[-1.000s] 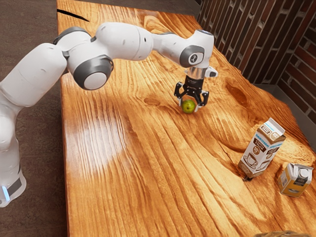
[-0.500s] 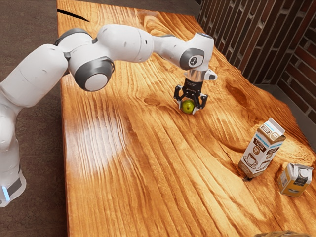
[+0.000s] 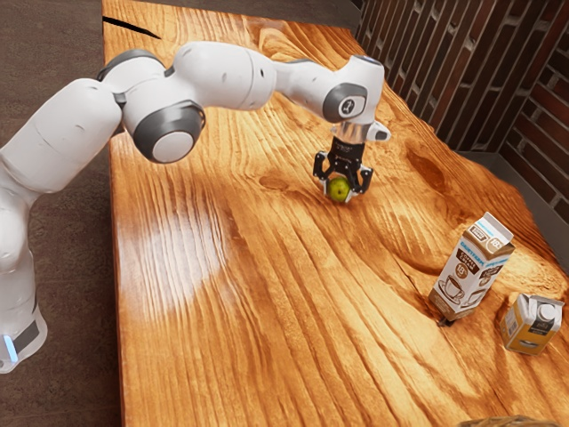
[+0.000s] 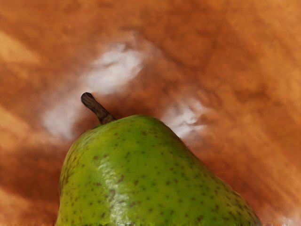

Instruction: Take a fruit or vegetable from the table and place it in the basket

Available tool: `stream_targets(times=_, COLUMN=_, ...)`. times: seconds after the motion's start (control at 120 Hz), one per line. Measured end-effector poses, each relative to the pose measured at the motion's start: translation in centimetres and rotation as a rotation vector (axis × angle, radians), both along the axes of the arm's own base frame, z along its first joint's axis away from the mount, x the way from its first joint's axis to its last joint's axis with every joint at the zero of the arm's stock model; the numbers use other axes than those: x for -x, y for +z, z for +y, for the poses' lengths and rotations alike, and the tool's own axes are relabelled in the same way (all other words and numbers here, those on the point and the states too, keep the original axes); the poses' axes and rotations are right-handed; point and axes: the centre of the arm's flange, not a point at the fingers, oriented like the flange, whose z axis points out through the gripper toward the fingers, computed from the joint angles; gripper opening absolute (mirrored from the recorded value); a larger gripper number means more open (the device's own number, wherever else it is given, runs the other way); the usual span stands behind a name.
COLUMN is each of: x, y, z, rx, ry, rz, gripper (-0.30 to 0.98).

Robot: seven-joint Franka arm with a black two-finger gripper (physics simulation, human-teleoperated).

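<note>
Within the gripper [image 3: 340, 195], its fingers partly open, is the pear [image 3: 338, 188], gripped from both sides; well apart stands the tall carton [image 3: 470, 268].

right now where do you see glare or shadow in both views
Exterior view: a pale glare on the table toward the view's left; wrist view: whitish glare patches on the table near the pear's stem, a bright streak on the pear, darker shading on the table beside it.
</note>
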Motion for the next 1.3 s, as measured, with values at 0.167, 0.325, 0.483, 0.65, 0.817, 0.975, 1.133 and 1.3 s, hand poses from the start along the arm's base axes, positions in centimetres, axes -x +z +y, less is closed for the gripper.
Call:
stream_targets(times=0.167, x=0.1, y=2.7, z=-0.4, rx=-0.001, ry=-0.015, rz=-0.021, gripper=0.30)
stream_targets(times=0.325, x=1.0, y=9.7, z=-3.0, rx=0.001, ry=-0.064, rz=-0.088, gripper=0.30)
stream_targets(times=0.483, x=3.5, y=21.8, z=-12.1, rx=-0.024, ry=-0.210, rz=-0.219, gripper=0.30)
stream_targets(times=0.65, x=7.7, y=28.9, z=-26.6, rx=-0.002, ry=-0.426, rz=-0.287, gripper=0.31)
stream_targets(times=0.817, x=11.6, y=29.8, z=-38.2, rx=0.029, ry=-0.584, rz=-0.273, gripper=0.30)
stream_targets(times=0.975, x=15.0, y=30.2, z=-45.7, rx=0.062, ry=-0.680, rz=-0.276, gripper=0.30)
stream_targets(times=1.133, x=18.2, y=30.4, z=-52.0, rx=0.138, ry=-0.768, rz=-0.288, gripper=0.31)
stream_targets(times=1.3, x=21.2, y=29.5, z=-58.8, rx=0.243, ry=-0.853, rz=-0.304, gripper=0.30)
